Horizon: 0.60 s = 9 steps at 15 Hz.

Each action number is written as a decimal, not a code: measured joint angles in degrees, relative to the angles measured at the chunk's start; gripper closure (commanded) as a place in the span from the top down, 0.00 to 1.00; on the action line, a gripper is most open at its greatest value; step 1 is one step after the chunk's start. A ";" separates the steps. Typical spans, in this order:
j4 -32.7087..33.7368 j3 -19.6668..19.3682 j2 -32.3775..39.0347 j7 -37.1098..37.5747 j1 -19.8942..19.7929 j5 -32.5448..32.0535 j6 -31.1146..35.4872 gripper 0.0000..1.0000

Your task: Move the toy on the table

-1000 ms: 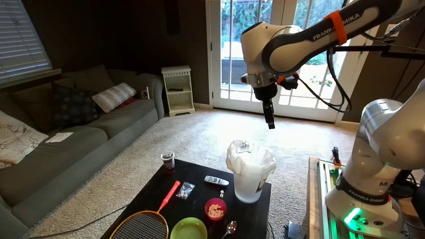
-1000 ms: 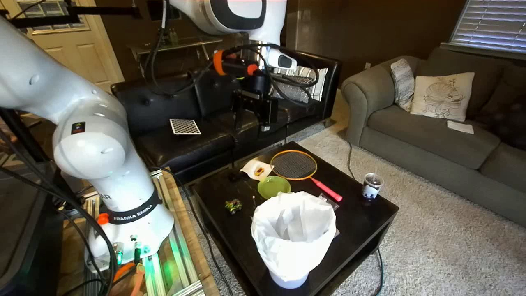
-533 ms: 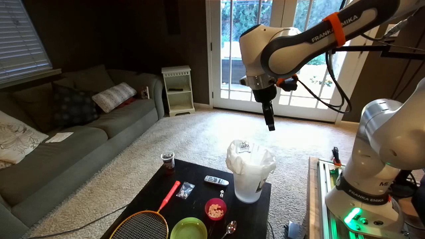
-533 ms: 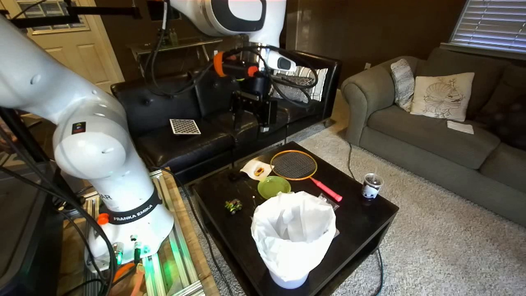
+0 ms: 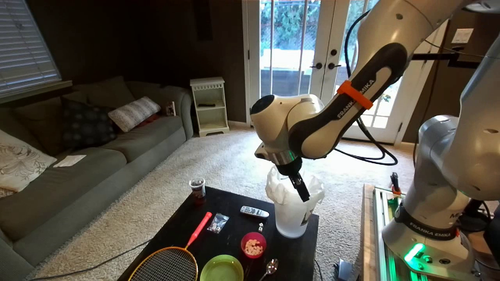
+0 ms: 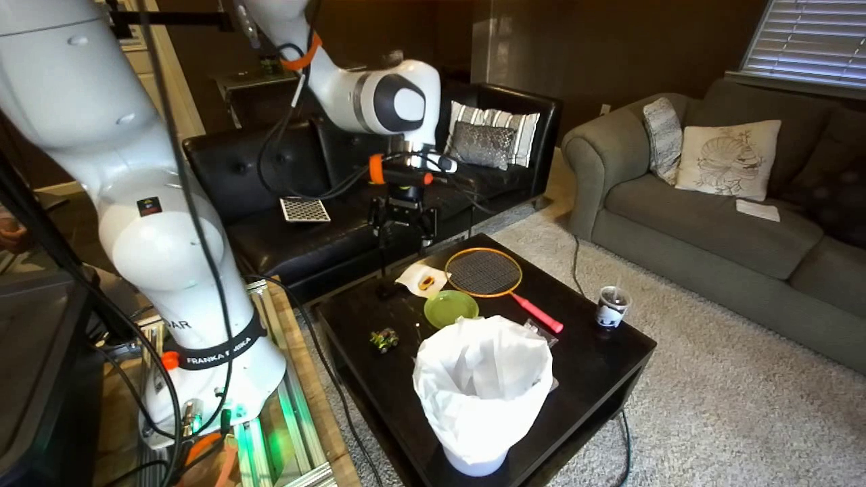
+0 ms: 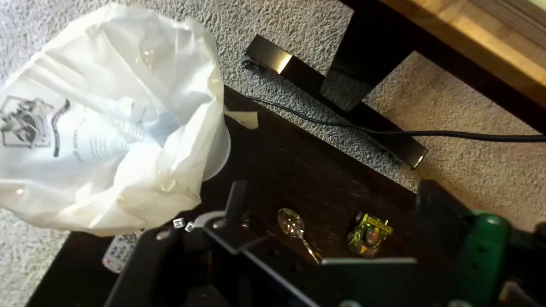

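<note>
The toy is a small green and yellow toy car (image 6: 384, 339) on the black table (image 6: 399, 385). It also shows in the wrist view (image 7: 369, 234), right of a spoon. It is out of view in the exterior view (image 5: 304, 197) where my gripper stands in front of the white bin. In the wrist view, my gripper (image 7: 335, 200) is open, its fingers (image 7: 236, 200) wide apart with nothing between them. The toy lies below, between the fingertips as seen there. In an exterior view, the gripper (image 6: 404, 237) hangs above the table.
A tall white bin with a bag (image 6: 436, 409) stands near the toy. A spoon (image 7: 291, 221), a green plate (image 6: 451, 309), a pink bowl (image 5: 254, 237), a racket (image 6: 484, 270), a remote (image 5: 254, 212) and a cup (image 6: 612, 308) are on the table. A cable (image 7: 448, 134) runs beside it.
My arm has reached down and forward. The gripper is lower, moving mostly down in both exterior views, and now passes in front of the bin. The toy has not moved.
</note>
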 measured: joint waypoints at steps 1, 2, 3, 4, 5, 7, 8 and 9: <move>0.27 0.94 3.04 -0.12 0.49 -1.52 2.72 1.00; 0.63 1.68 5.81 -0.24 0.77 -3.42 5.25 1.00; 1.08 2.19 8.37 -0.42 0.95 -5.58 7.66 1.00; 1.64 2.45 10.78 -0.78 1.10 -7.88 10.04 1.00; 2.23 2.55 12.99 -1.28 1.21 -10.20 12.25 1.00; 3.58 2.57 17.02 -2.64 1.28 -14.72 16.47 1.00; 4.26 2.56 18.81 -3.50 1.29 -16.70 18.42 1.00; 5.10 2.57 20.56 -4.29 1.33 -17.85 19.94 1.00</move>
